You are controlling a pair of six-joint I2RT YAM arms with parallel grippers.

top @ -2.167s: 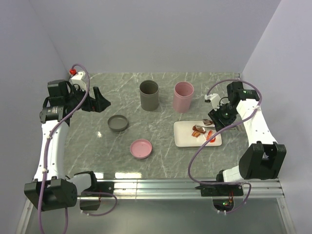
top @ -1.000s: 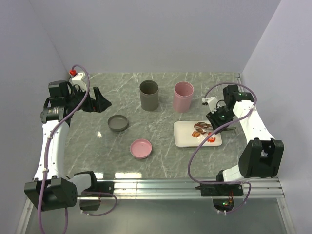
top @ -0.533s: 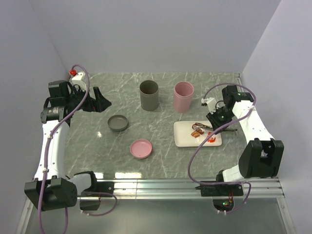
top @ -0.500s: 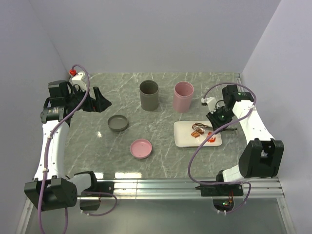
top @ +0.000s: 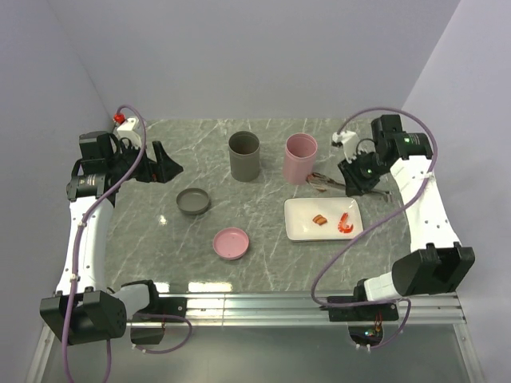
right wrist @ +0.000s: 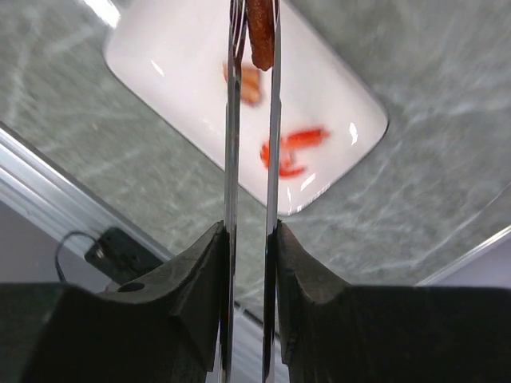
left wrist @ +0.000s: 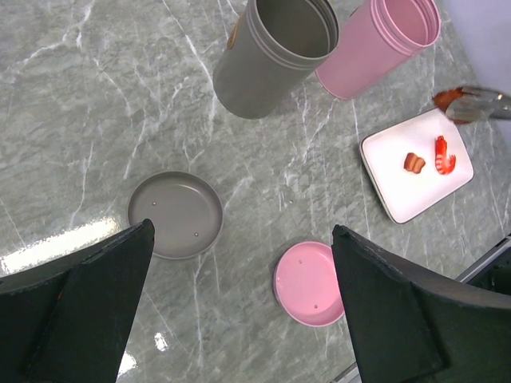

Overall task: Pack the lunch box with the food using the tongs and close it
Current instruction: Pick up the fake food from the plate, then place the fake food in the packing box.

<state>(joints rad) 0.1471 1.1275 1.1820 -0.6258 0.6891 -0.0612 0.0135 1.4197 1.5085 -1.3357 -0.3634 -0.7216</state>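
Observation:
My right gripper (top: pixel 357 175) (right wrist: pixel 251 233) is shut on the grey metal tongs (top: pixel 334 179) (right wrist: pixel 234 144), squeezing both thin arms together. A brown sausage (top: pixel 319 179) (right wrist: pixel 260 32) (left wrist: pixel 445 99) is pinched between the tong tips, which hang in the air just right of the pink lunch box tub (top: pixel 300 158) (left wrist: pixel 379 44). Below them, the white plate (top: pixel 302 229) (right wrist: pixel 327 92) (left wrist: pixel 399 195) holds an orange fried bit (top: pixel 318 219) (right wrist: pixel 250 84) (left wrist: pixel 413 163) and a red-orange shrimp (top: pixel 345 223) (right wrist: pixel 291 152) (left wrist: pixel 444 155). My left gripper (top: pixel 164 166) (left wrist: pixel 242 231) stays open and empty, high at the far left.
A grey tub (top: pixel 244 155) (left wrist: pixel 275 56) stands left of the pink one. A grey lid (top: pixel 193 201) (left wrist: pixel 176 214) and a pink lid (top: pixel 231 242) (left wrist: pixel 311 271) lie flat on the marble table nearer the front. Walls close in on the left, the back and the right.
My right gripper tightened on the tongs, lifted the sausage off the plate and carried it up and back, next to the pink tub. The left arm has not moved.

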